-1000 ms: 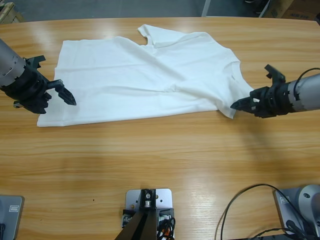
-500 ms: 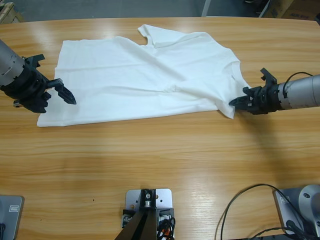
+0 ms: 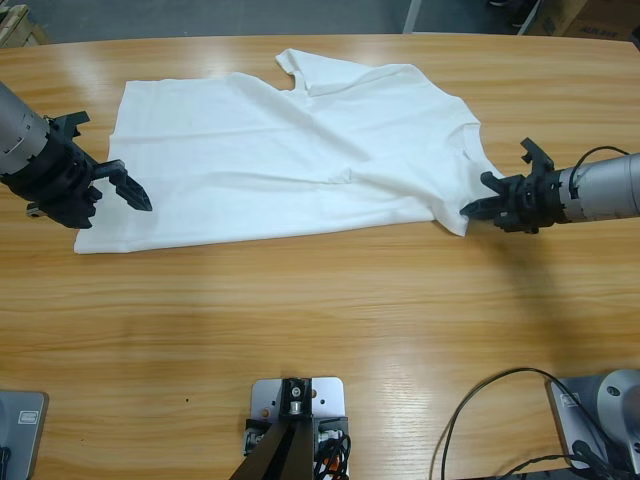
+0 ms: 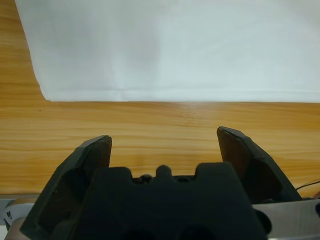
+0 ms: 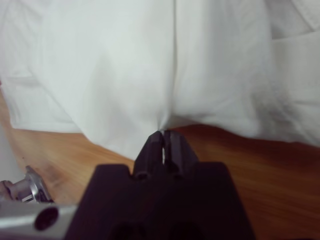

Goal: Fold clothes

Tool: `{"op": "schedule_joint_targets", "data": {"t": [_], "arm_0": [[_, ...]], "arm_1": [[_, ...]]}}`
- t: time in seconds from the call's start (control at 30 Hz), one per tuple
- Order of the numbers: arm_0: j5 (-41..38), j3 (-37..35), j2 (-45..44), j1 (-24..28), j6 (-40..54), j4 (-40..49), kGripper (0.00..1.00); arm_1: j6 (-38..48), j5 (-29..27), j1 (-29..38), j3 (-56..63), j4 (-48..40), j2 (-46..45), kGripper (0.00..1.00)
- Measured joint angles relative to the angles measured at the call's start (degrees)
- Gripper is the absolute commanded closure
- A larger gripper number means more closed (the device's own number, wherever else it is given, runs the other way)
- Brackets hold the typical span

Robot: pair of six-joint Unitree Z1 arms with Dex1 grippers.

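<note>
Now my right gripper pinches a corner of the plain white cotton T-shirt, spread rumpled across the long wooden surface; my left gripper, jaws parted, sits at its opposite edge.

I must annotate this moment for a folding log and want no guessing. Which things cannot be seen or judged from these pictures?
- T-shirt: chest lettering and neck label do not show in any view; the cloth lies plain side up and bunched near the collar.
- Right end effector: shut on the T-shirt's edge; how much cloth is caught is hidden by its own fingers.
- Left end effector: open above bare table; its exact height over the wood cannot be judged.
</note>
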Motion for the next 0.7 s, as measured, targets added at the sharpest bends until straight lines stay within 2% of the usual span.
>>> {"op": "schedule_joint_targets", "data": {"t": [0.2, 0.43, 0.7], "arm_0": [[0.0, 0.5, 0.0, 0.0, 0.0, 0.0, 0.174], [0.0, 1.0, 0.0, 0.0, 0.0, -0.2, 0.174], [0.0, 1.9, 0.0, 0.0, 0.0, -0.9, 0.174]], "arm_1": [[-0.2, 0.1, 0.0, -1.8, 3.8, -2.6, 1.0], [-2.6, 0.0, 0.0, -17.6, 16.3, -8.6, 1.0], [-6.1, -1.0, 0.0, -24.4, 17.8, -2.6, 1.0]]}}
